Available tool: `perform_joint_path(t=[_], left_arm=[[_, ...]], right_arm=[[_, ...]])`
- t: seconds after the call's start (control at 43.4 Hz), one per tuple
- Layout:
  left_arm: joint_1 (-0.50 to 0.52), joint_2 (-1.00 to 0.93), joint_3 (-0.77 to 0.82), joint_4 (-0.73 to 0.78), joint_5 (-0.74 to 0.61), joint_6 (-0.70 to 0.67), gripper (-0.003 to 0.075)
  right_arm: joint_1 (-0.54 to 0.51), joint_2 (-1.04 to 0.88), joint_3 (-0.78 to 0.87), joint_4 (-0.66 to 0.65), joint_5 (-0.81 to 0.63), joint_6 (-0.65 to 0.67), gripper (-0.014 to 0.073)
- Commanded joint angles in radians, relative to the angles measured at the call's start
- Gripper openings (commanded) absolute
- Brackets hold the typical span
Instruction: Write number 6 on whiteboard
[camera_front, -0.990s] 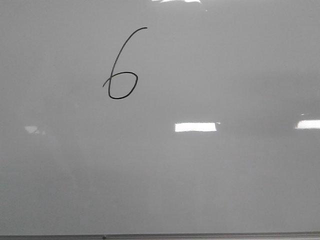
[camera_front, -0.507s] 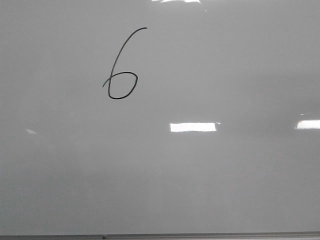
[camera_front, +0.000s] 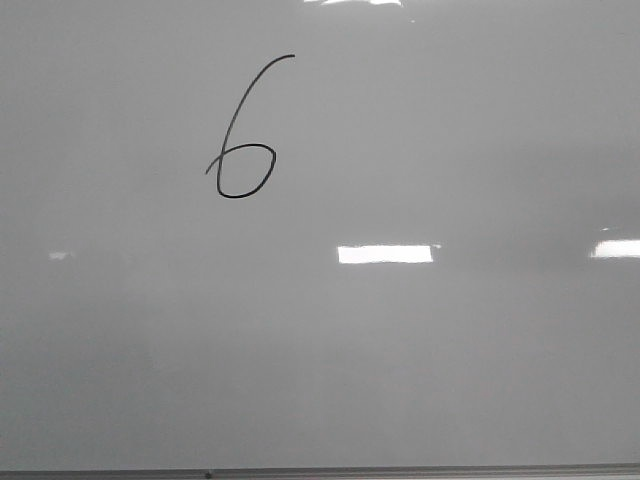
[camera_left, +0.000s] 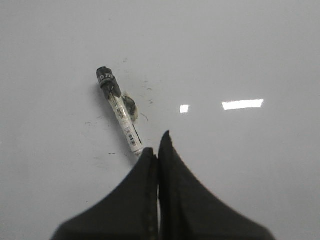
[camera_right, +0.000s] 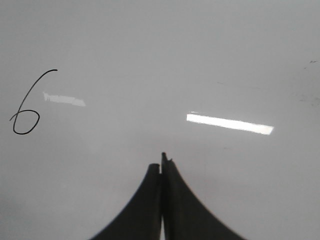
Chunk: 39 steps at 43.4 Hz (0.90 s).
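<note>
Our left gripper (camera_left: 158, 150), fingers together, holds nothing, the marker (camera_left: 119, 111) lies just past its fingertips on the whiteboard (camera_front: 450, 360), our right gripper (camera_right: 161, 167) hangs closed and empty, and the number 6 (camera_front: 243, 135) sits finished, upper left of the board.

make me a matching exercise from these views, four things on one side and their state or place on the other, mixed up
Things:
1. number 6
2. marker
3. right gripper
4. whiteboard

States or places:
A. fingers pressed together, holding nothing
B. glossy, showing bright rectangular reflections
C. lying on the white surface, dark cap pointing away from the left gripper
D. thin black line, upper left of the board in the front view

Pairs: 1-D, 2-C, 3-A, 4-B
</note>
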Motion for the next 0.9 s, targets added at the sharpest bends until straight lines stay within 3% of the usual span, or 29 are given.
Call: perform_joint_path(t=[0.0,0.875], left_arm=[[-0.007,-0.013,0.005,0.002,-0.074,-0.011,-0.002],[-0.007,-0.013,0.005,0.002,-0.074,-0.011,-0.002]], right_arm=[[-0.006,0.013,-0.024,0.006,-0.075,-0.001,-0.0069],[-0.006,0.012,-0.02,-0.039,-0.076,-0.004,-0.0069]])
